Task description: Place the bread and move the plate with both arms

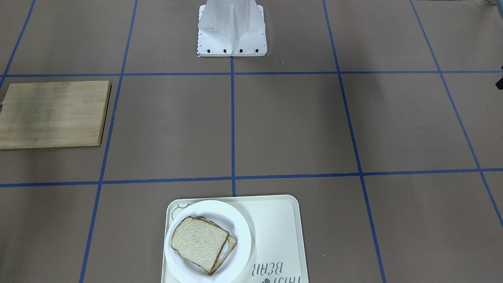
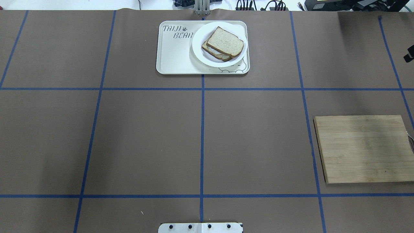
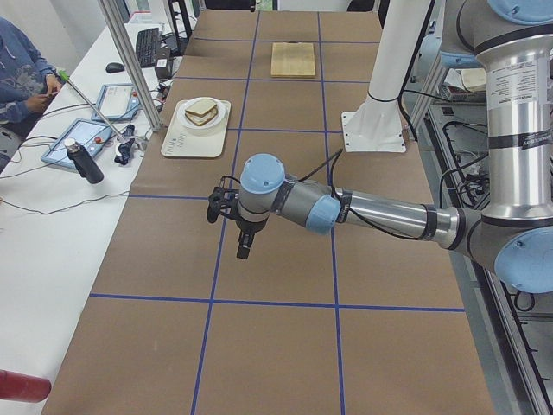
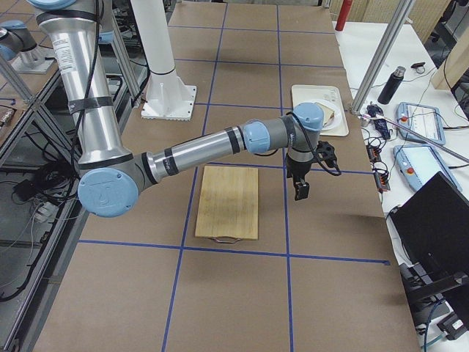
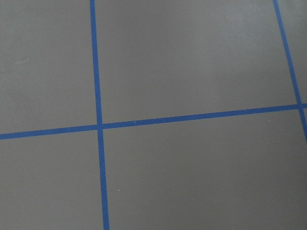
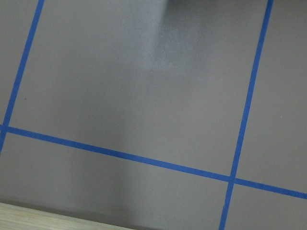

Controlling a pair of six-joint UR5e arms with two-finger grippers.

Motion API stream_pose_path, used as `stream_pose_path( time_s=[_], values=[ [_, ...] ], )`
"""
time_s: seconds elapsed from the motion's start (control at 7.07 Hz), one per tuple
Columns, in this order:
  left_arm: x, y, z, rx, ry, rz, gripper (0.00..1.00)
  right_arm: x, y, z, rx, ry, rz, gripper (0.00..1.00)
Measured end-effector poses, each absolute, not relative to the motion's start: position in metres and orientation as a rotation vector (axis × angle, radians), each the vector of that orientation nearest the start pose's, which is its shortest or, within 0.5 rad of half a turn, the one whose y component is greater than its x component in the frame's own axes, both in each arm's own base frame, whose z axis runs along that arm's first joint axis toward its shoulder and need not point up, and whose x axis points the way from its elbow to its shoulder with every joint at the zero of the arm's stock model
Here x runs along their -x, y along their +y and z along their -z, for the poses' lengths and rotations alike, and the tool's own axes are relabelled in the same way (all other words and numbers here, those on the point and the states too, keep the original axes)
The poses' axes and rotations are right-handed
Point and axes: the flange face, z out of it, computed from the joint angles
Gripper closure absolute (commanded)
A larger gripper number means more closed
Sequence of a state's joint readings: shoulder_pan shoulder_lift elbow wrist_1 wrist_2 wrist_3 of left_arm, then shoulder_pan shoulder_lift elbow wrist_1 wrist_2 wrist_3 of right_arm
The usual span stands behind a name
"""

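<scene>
While both arms hang clear of the food, the brown paper-covered surface (image 2: 145, 129), gridded with blue tape, carries everything else. The left arm (image 3: 380, 212) reaches out high over the surface's left end. The right arm (image 4: 198, 150) stretches across the bamboo cutting board (image 2: 364, 149) at the right end. A white stand (image 1: 232, 27) is bolted at the robot's side.

Opposite it, at the far middle edge, lies the cream bear-print tray (image 2: 174, 58). The white plate (image 2: 200, 51) sits on the tray's right half. The bread (image 2: 224, 40) lies on the plate, stacked askew on a second slice (image 2: 210, 51).

The left gripper (image 3: 244, 251) points down above bare surface, well apart from the tray. The right gripper (image 4: 301, 191) hangs just beside the board's far edge. Whether either gripper is spread or closed I cannot tell; neither carries anything.
</scene>
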State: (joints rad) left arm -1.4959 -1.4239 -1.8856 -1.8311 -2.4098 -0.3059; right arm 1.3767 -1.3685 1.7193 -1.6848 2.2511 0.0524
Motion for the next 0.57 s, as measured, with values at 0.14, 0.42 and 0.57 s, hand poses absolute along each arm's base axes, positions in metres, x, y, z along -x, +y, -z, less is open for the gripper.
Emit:
stream_pose_path(
  time_s=[0.14,0.42,0.57],
  values=[
    [0.024,-0.446,-0.537,-0.22,0.893,0.067,0.02,0.049,-0.57,-0.495,-0.141,-0.699,0.233,0.0],
    [0.023,-0.447,-0.538,-0.216,0.899,0.073,0.02,0.063,-0.566,-0.496,-0.133,-0.697,0.257,0.0],
    [0.021,-0.448,-0.537,-0.217,0.9,0.067,0.02,0.064,-0.565,-0.502,-0.121,-0.69,0.257,0.0]
  ],
)
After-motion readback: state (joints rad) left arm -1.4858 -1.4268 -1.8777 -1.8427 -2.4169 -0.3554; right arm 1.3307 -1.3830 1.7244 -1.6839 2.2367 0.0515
